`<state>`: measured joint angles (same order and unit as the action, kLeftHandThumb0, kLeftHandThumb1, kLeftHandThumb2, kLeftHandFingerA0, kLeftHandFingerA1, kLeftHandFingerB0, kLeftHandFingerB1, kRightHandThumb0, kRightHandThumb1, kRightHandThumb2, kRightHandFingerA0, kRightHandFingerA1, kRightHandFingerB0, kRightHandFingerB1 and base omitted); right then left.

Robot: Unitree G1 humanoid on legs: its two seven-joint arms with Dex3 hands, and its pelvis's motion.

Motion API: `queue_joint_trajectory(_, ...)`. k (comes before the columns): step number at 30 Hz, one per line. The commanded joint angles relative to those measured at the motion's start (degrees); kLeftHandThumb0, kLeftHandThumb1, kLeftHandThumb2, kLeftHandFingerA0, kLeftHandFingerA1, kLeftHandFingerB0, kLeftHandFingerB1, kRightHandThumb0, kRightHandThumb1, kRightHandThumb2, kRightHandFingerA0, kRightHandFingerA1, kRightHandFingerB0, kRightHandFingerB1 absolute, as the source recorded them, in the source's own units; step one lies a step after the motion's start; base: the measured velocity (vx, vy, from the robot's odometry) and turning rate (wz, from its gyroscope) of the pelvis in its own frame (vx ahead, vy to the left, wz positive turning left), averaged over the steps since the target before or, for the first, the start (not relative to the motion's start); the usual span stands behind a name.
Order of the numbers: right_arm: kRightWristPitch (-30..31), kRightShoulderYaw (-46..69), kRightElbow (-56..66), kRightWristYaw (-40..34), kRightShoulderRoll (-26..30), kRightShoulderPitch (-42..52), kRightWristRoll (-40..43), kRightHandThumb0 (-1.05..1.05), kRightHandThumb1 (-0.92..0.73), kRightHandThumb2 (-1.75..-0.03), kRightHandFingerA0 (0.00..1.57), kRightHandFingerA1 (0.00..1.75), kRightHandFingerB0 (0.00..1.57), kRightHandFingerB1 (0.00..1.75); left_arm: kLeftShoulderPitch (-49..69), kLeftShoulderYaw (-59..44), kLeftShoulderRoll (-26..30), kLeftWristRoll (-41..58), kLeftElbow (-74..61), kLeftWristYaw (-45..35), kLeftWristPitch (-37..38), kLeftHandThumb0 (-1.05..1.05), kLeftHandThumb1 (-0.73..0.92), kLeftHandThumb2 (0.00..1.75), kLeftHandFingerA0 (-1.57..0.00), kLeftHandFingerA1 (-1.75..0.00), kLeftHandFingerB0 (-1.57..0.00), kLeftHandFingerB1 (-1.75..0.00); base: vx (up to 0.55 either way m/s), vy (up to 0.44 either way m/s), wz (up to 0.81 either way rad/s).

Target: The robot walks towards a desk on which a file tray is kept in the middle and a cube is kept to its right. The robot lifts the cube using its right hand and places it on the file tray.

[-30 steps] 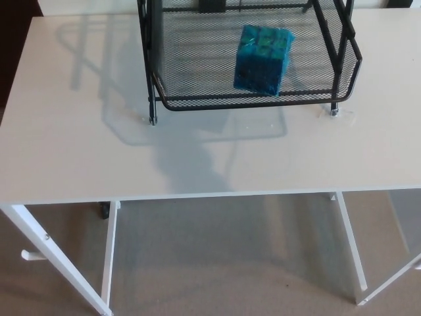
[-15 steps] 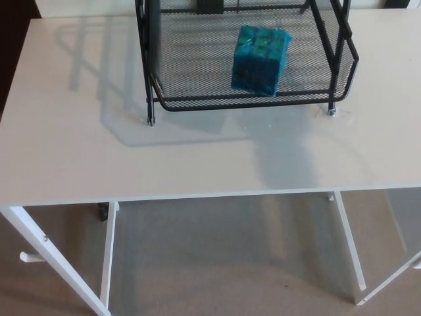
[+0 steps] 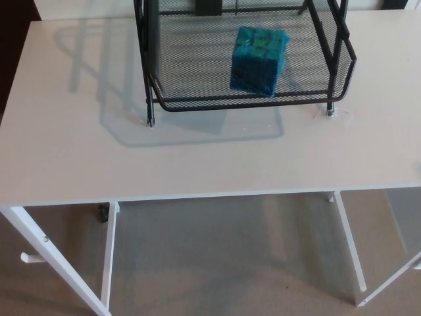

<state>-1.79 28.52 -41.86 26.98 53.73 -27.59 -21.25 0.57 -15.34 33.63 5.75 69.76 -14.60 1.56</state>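
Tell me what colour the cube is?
The cube in the black wire-mesh tray is blue with green patches, head view.

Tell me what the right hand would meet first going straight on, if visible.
The right hand is out of view, so its line cannot be judged. Only the cube in the file tray on the desk shows.

Both hands out of view

The head view shows no part of the robot's body. The left hand is not in view at the picture's left side, and the right hand is not in view at its right side. With no fingers, wrists or forearms showing, their pose and whether they are spread or closed cannot be told.
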Motion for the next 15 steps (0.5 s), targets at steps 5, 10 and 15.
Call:
queue_joint_trajectory(5, -22.08, 21.04, -24.30, -55.40, -21.08, 27.14, 14.32, -0.56, -0.77, -0.63, 0.72, 0.63, 0.44, 0.43, -0.23, -2.82, 1.02, 2.05, 0.25, 1.60, 0.13, -1.05, 0.87, 1.02, -0.73, -1.46, -0.49, -1.47, 0.00, 0.000, 0.00)
queue_joint_trajectory(10, -20.67, 26.07, -27.54, -57.48, -25.38, 28.03, 20.06, -0.50, -0.71, -0.64, 0.57, 1.37, 0.36, 0.67, -0.27, -2.58, 1.28, 1.66, 1.19, 2.15, -0.66, -1.05, 0.86, 1.01, -0.75, -1.44, -0.51, -1.44, 0.00, 0.000, 0.00)
queue_joint_trajectory(15, 0.95, 24.51, -28.17, -48.68, -23.67, 27.89, 19.56, -0.55, -0.92, -0.75, 0.06, 0.58, 0.01, 0.34, -0.10, -1.36, 1.89, 0.47, 0.32, 1.65, -0.18, -1.05, 0.88, 1.01, -0.74, -1.41, -0.49, -1.44, 0.00, 0.000, 0.00)
